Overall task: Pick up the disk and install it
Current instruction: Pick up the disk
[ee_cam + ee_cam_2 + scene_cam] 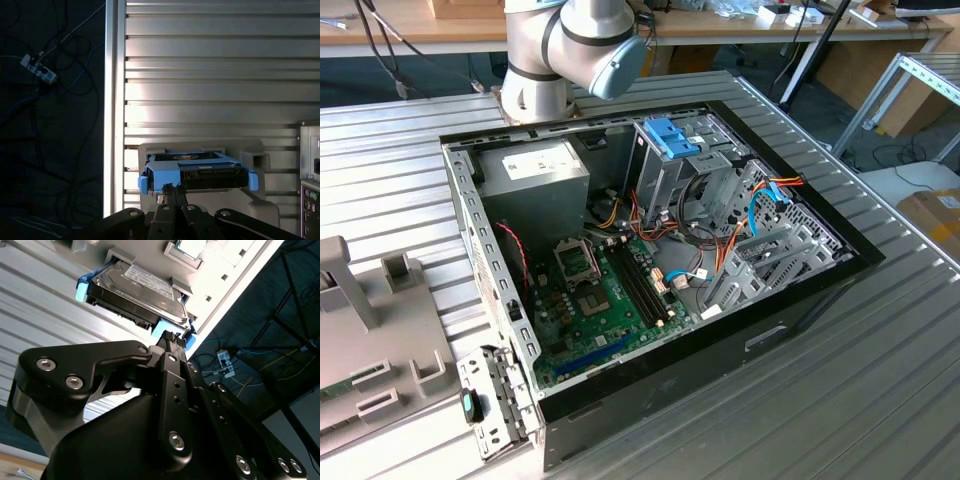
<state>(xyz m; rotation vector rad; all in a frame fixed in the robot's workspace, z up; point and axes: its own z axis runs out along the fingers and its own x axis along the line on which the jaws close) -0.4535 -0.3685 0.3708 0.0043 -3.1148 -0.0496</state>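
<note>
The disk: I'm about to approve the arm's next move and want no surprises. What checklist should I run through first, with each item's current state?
1. Disk lies flat on its grey holder, label showing: ok.
2. Light-blue rail frame fitted around the disk: ok.
3. Gripper right at the frame's near edge: not yet, still well above it.
4. Gripper actually touching the frame: cannot tell.
5. Computer case open on top: ok.
6. Drive cage bay free of cables: cannot tell.
</note>
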